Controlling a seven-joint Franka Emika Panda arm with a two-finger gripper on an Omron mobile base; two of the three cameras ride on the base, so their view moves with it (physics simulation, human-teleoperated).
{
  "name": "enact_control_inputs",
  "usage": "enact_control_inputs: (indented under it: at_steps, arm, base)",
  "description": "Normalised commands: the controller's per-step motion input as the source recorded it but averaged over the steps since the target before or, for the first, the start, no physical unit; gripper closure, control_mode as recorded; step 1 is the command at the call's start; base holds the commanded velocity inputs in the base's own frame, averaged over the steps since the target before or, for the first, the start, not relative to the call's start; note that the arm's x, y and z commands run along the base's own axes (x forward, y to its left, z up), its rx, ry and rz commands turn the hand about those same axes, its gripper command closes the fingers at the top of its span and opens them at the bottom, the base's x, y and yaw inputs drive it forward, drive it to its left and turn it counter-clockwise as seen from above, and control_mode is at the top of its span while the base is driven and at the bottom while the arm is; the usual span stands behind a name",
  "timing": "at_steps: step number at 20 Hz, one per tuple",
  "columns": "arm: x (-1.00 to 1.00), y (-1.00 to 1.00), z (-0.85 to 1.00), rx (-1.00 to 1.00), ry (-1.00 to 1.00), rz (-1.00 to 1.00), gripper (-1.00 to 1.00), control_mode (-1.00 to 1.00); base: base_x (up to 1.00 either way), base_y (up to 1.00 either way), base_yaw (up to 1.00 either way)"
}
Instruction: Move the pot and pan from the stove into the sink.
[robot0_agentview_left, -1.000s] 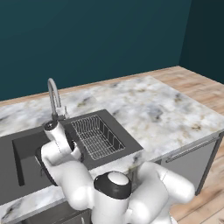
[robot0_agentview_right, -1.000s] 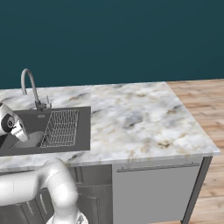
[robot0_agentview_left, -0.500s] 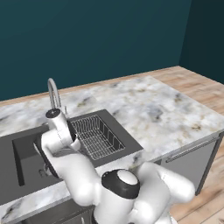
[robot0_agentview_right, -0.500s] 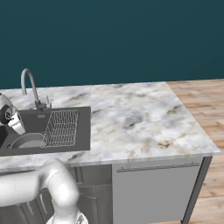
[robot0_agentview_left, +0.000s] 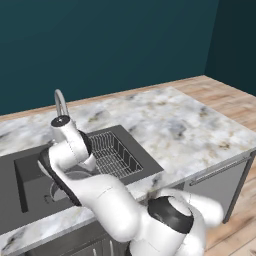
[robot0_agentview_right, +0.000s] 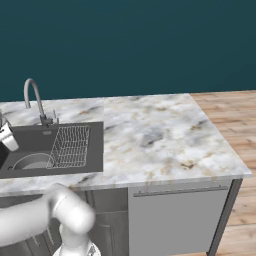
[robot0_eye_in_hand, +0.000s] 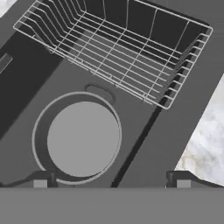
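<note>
Release step looks complete: a round grey vessel, walls fairly deep so probably the pot (robot0_eye_in_hand: 78, 138), sits on the floor of the sink (robot0_eye_in_hand: 144, 131), just beside the wire rack (robot0_eye_in_hand: 118, 48) and apart from it. Gripper (robot0_eye_in_hand: 111, 183) hovers above the sink with fingers spread wide, nothing between them. No stove or second vessel in sight. Next move, judged: lift clear of the tap (robot0_agentview_right: 33, 97) beside the rack, then return for the pan.
</note>
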Motion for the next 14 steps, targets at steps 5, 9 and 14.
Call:
enact_control_inputs:
  at_steps: [5,9,14]
  arm:
    - [-0.92,-0.16,0.42,0.0,-0.02,0.17,-1.0,-1.0]
    - [-0.84,-0.13,0.62,0.0,-0.02,0.18,-1.0,-1.0]
    - [-0.81,-0.26,0.6,0.0,-0.02,0.15,-1.0,-1.0]
  base:
    - [0.0,0.0,0.0]
    - [0.0,0.0,0.0]
    - [0.0,0.0,0.0]
